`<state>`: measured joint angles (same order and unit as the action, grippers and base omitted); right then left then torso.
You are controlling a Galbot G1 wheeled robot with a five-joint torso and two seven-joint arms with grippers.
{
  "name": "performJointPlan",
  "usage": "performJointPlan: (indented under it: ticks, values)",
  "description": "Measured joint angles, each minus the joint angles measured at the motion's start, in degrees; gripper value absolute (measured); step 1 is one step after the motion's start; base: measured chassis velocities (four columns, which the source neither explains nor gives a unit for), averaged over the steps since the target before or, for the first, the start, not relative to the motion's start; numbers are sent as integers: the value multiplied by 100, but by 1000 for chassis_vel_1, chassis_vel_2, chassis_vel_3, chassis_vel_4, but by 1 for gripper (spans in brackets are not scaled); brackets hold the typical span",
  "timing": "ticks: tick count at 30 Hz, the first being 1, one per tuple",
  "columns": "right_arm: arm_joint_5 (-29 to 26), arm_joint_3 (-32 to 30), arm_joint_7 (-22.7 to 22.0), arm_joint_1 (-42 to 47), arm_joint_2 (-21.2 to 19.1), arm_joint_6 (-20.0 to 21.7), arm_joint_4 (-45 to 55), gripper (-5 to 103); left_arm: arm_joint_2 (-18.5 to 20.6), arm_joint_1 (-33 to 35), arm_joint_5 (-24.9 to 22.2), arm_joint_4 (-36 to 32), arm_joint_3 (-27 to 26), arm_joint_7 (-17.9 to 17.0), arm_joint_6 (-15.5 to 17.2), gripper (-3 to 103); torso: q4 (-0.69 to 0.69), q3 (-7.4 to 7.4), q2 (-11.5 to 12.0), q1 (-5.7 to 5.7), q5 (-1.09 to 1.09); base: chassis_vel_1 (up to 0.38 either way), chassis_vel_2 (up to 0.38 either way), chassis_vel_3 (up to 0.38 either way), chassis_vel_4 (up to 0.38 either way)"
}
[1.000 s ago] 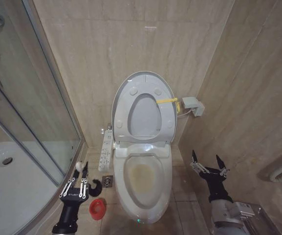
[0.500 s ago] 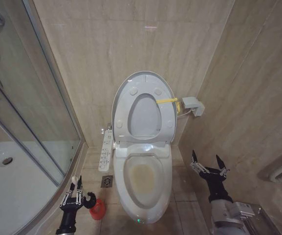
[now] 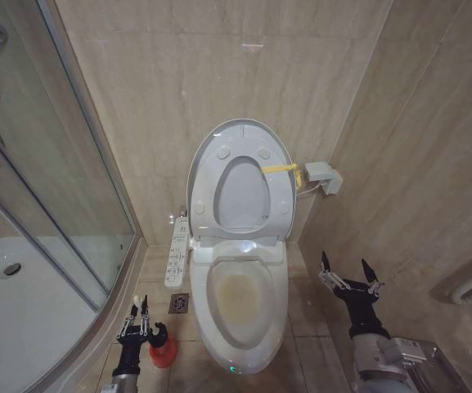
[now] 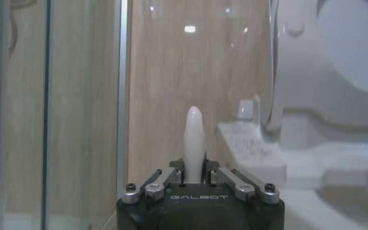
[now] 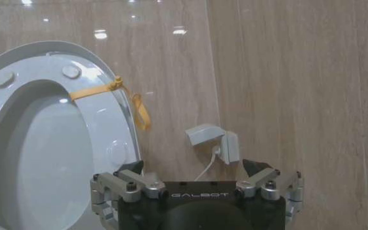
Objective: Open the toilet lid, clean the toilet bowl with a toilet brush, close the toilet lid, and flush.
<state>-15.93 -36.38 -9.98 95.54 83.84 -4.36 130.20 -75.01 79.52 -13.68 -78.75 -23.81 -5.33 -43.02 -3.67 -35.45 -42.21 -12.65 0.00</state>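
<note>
You see the large smooth white plastic toilet lid [image 3: 240, 178] standing raised against the wall, and below it the white ceramic toilet bowl [image 3: 240, 299] with its yellowish-brown stained inside exposed. Left of the bowl, your left gripper [image 3: 136, 322] is clamped on the thin white stick handle of the toilet brush [image 4: 193, 141], whose dark head sits at the small round red holder cup [image 3: 164, 352] on the floor beside the bowl. Right of the bowl, your right gripper [image 3: 348, 274] hovers with fingers spread, holding nothing.
</note>
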Motion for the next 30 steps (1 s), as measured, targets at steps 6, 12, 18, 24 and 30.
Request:
performJointPlan:
  ticks: [6,12,18,24,30]
  values:
    - [0,0,0,0,0,0,0,100,8,-224,-76,473,113,35,-69,20,1,0,0,0,0,0,0,0,0]
    - [0,0,0,0,0,0,0,100,-45,-489,-93,1053,259,80,-129,20,1,0,0,0,0,0,0,0,0]
    - [0,0,0,0,0,0,0,100,-67,-760,-86,1691,316,156,-230,20,0,1,0,0,1,0,0,0,0]
    - [0,0,0,0,0,0,0,100,-111,-1154,-59,2532,433,322,-353,20,1,0,0,0,0,0,0,0,0]
    - [0,0,0,0,0,0,0,100,-138,-1386,8,2928,539,247,-316,20,0,1,-1,1,2,0,0,0,0]
